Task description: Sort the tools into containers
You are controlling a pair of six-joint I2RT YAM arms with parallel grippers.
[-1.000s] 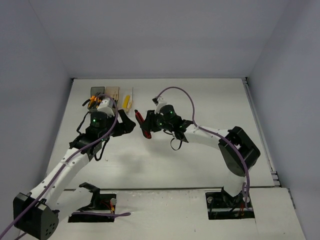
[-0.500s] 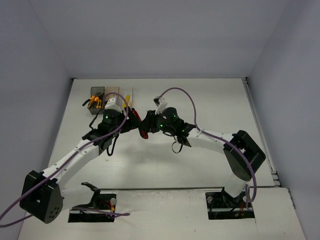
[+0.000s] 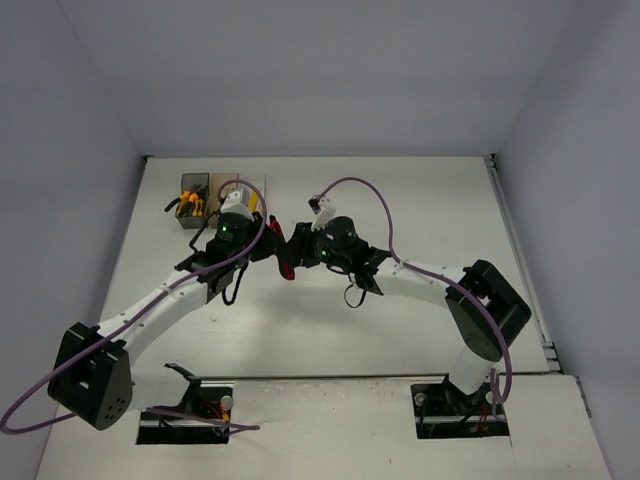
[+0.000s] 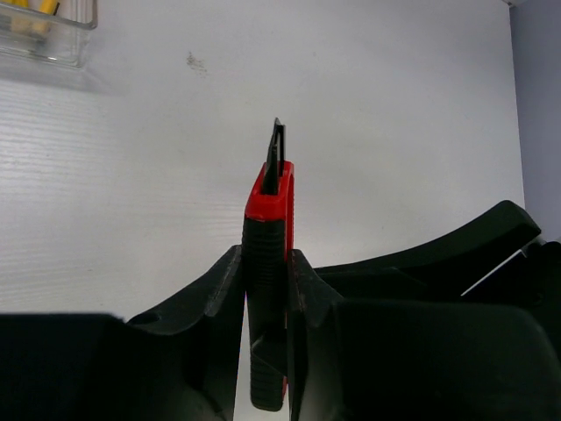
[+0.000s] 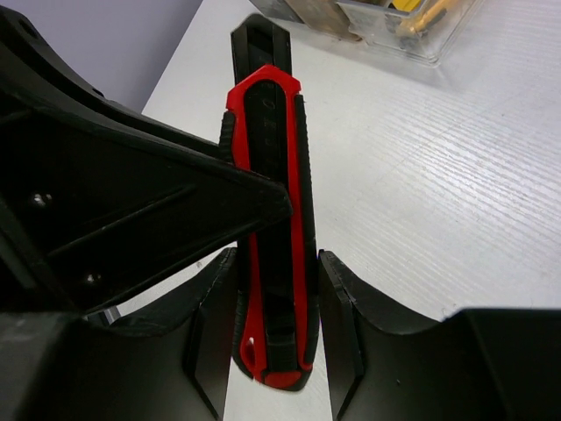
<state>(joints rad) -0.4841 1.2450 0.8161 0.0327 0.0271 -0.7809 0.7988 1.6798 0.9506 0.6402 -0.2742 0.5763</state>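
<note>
A red-and-black utility knife, the red-handled tool, hangs above the table between both arms. My left gripper is shut on its ribbed handle, both fingers pressed flat against it. My right gripper is also shut on the same knife near its butt end. The left gripper's black finger crosses just above the right one's. Three containers stand in a row at the back left: smoky grey with orange pliers inside, amber, and clear.
The clear bin's corner shows at the top left of the left wrist view, with yellow tools in it. Bins with yellow and orange tools lie just beyond the knife in the right wrist view. White tabletop stretches to the right.
The left arm swung right from over the bins to the knife held by the right gripper, and its jaws closed on the handle. The right gripper kept its grip and shifted slightly right.
</note>
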